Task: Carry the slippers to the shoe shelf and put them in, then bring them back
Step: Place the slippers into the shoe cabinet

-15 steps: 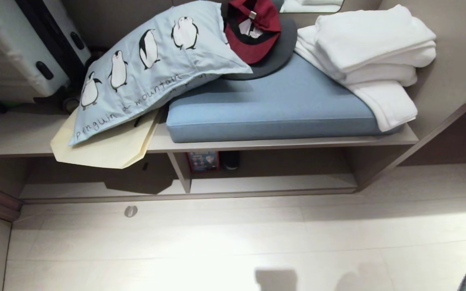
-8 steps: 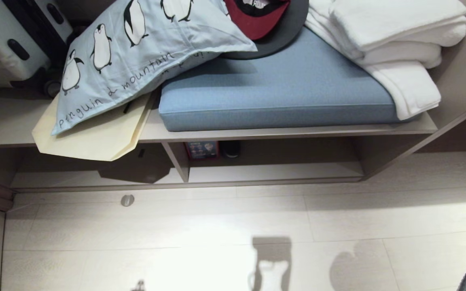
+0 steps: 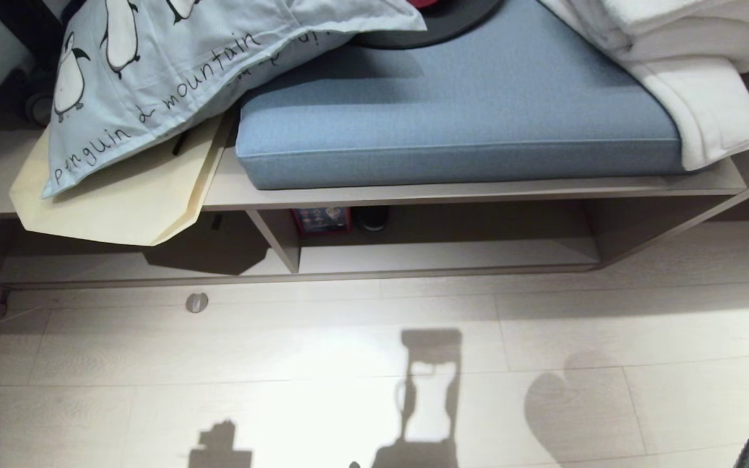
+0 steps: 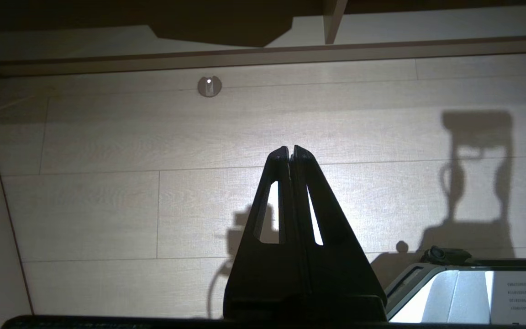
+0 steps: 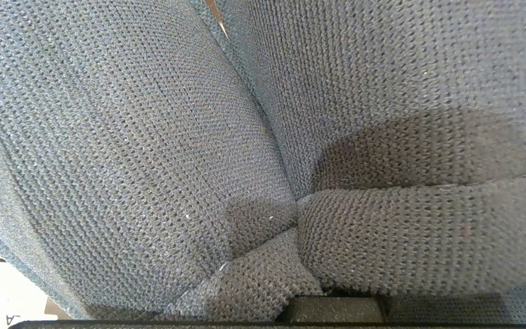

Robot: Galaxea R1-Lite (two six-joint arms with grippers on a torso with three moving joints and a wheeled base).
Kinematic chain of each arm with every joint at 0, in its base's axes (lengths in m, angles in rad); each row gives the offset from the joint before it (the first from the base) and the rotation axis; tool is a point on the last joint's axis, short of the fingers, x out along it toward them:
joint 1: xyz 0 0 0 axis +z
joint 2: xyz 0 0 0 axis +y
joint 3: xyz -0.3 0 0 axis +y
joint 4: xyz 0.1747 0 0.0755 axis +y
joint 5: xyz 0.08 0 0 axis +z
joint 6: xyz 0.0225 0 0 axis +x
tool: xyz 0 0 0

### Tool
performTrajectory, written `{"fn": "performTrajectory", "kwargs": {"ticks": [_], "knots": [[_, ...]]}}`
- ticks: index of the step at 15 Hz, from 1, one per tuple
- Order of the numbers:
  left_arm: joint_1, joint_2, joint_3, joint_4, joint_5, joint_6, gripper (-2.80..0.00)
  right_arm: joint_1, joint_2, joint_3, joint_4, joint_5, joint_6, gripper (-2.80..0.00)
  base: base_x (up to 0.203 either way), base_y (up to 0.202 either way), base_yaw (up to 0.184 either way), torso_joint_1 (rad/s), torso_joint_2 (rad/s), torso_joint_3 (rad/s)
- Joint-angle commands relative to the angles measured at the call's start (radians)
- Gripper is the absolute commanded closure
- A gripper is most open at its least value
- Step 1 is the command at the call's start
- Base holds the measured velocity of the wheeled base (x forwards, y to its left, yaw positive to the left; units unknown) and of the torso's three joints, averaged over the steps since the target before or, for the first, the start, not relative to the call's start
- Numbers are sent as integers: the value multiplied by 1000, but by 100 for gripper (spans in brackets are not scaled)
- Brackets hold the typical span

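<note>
Dark grey-navy knitted fabric of the slippers [image 5: 162,137] fills the right wrist view, both toe caps pressed together right in front of the camera. My right gripper is shut on the slippers, and the fabric hides its fingers. The shoe shelf [image 3: 439,257] is the low light-wood cubby under the bench in the head view, with a pale base board and a slanted divider panel [image 3: 277,240]. My left gripper [image 4: 290,153] hangs shut and empty over the pale floor in front of the shelf. Neither gripper shows in the head view.
A blue cushion [image 3: 459,123], a penguin pillow [image 3: 173,71], a cream paper bag [image 3: 114,201] and white towels [image 3: 699,84] lie on the bench. A red box [image 3: 321,220] and a black shoe [image 3: 372,218] sit deep in the shelf. A round floor stop [image 3: 197,302] stands left.
The whole head view has shifted: the bench and shelf sit higher in the picture and closer, so the camera moved. Shadows of the arms now show on the floor.
</note>
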Motion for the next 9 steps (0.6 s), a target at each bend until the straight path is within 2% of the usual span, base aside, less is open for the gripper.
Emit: {"fn": "performTrajectory", "kwargs": {"ticks": [1,9], "knots": [[0,2,0,0,0,-1,0,0,0,0,0,0,-1,0,0,0,0,4,5,-201],[0,2,0,0,0,-1,0,0,0,0,0,0,-1,0,0,0,0,2,4,-198]]}}
